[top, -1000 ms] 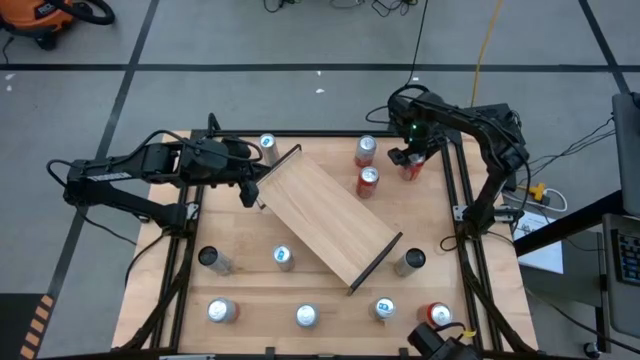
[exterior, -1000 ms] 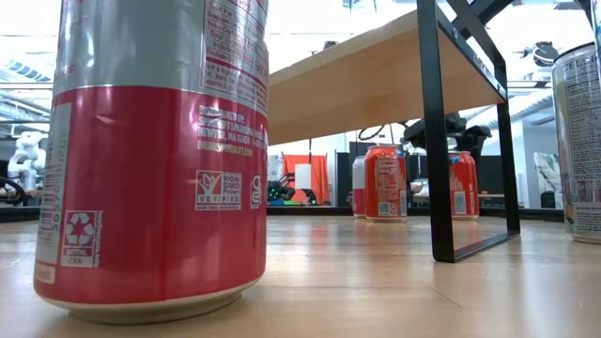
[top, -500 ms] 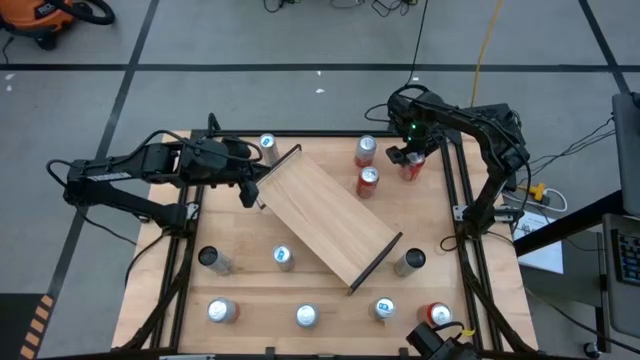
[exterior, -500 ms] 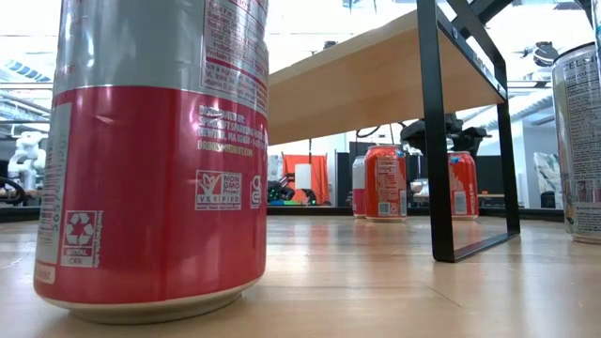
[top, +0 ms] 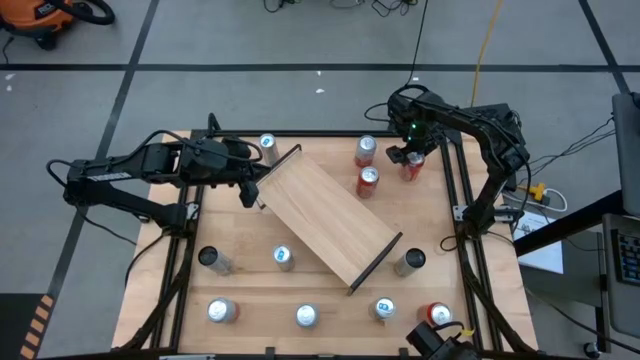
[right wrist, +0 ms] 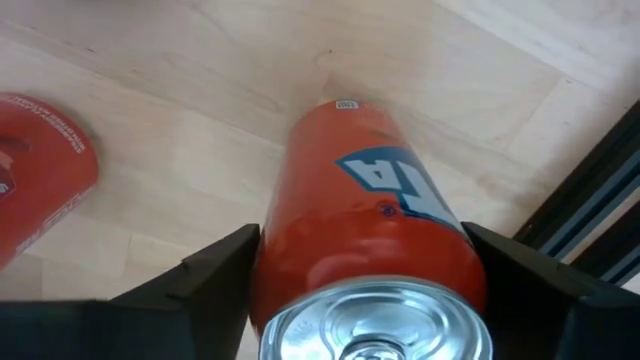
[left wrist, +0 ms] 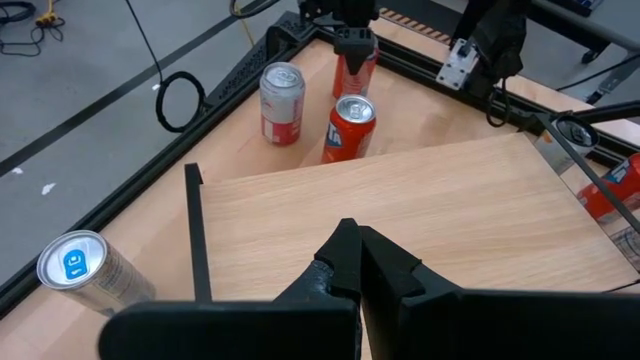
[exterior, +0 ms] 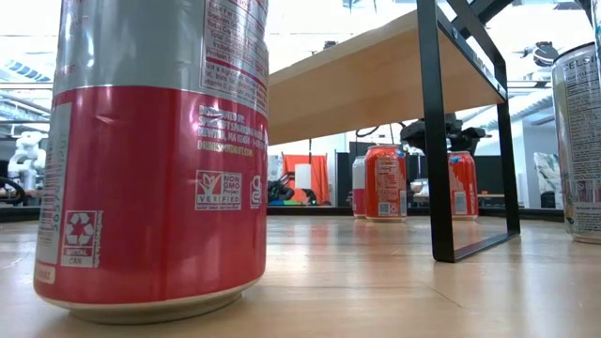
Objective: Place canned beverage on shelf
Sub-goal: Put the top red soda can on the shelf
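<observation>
On the light-wood surface [top: 330,300], the upright orange soda can [right wrist: 372,225] stands between the right pincer's [top: 411,160] open fingers, ungripped, far-right of the slanted light-wood shelf [top: 325,215]; left pincer [left wrist: 357,262] shut, empty.

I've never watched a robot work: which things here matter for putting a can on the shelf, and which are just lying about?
In the job: orange can, right gripper around it; shelf; left gripper, jaws shut, at the shelf's end.
Lying about: two red cans nearby; blue-topped can; other scattered cans.
</observation>
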`<state>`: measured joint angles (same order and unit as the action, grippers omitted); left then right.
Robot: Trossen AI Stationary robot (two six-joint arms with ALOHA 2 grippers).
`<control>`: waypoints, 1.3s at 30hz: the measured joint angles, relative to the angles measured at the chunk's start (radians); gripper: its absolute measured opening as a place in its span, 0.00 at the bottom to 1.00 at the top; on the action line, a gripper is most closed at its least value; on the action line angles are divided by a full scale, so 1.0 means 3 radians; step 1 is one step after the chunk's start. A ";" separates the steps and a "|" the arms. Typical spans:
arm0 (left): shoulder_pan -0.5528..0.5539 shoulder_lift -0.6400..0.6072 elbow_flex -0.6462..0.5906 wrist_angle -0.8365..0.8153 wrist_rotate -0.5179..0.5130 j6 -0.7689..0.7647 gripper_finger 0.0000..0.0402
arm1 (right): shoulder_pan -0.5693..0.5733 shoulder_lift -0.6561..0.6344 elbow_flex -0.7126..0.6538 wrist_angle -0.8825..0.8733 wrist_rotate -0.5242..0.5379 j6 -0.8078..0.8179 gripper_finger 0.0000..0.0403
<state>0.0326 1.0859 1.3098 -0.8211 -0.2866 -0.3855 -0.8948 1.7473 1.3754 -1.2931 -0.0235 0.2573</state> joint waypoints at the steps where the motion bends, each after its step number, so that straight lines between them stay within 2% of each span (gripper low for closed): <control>1: 0.0001 0.0000 0.0000 0.0000 0.0000 0.0000 0.00 | 0.0000 0.0000 0.0000 -0.0004 0.0000 0.0000 0.70; 5: 0.0001 0.0000 0.0000 0.0000 -0.0004 0.0000 0.00 | 0.0000 0.0000 0.0001 -0.0062 -0.0005 -0.0001 0.67; 10: 0.0001 0.0000 0.0000 0.0000 -0.0010 0.0001 0.00 | 0.0012 -0.0056 -0.0003 -0.0133 -0.0029 0.0005 0.69; 20: 0.0003 0.0003 0.0000 -0.0005 -0.0162 0.0002 0.00 | 0.0162 -0.0595 -0.0003 -0.0142 -0.0275 0.0215 0.68; 29: 0.0004 0.0003 0.0000 -0.0004 -0.0279 0.0004 0.00 | 0.0487 -0.1121 -0.0003 -0.0057 -0.0626 0.0603 0.68; 39: 0.0001 0.0003 0.0000 0.0000 -0.0383 0.0013 0.00 | 0.0850 -0.1418 -0.0003 -0.0023 -0.0710 0.0711 0.68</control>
<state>0.0330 1.0866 1.3098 -0.8210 -0.4015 -0.3816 -0.6398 1.3220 1.3746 -1.2999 -0.2364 0.4705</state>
